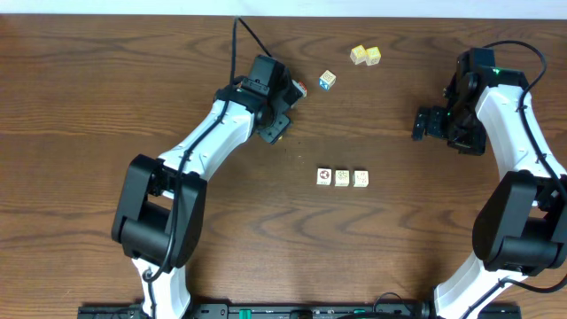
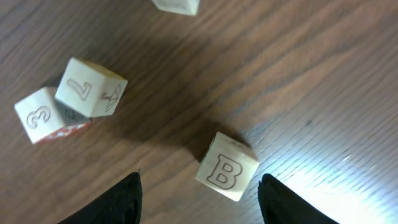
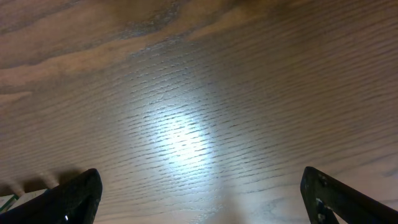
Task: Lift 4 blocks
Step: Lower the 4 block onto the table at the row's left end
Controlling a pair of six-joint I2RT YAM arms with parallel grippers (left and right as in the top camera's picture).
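Left gripper (image 2: 199, 186): jaws parted, dark fingertips (image 2: 127, 202) at either side of the wrist view's lower edge, nothing clamped. In the gap, flat on the wooden table (image 2: 311, 93), a cream cube marked B (image 2: 227, 167), close by the right-hand fingertip and clear of the other. Farther off to the left, a cube marked 7 (image 2: 92, 87), tilted, leaning against a cube marked 3 (image 2: 40, 115) with red on its lower face. At the top edge, cut off, one more pale cube (image 2: 176, 5). Fourth block: not to be told apart among these.

From overhead, three of the blocks (image 1: 342, 178) in a tight row, side by side, near the table's middle, nearer than both grippers and touched by neither. Beyond that row, a blue-faced cube (image 1: 328, 80) just right of the left gripper. Farther right still, two yellow cubes (image 1: 365, 56) touching each other.

Right gripper (image 3: 202, 199): spread wide, holding nothing, over the table at the right, well apart from every cube.
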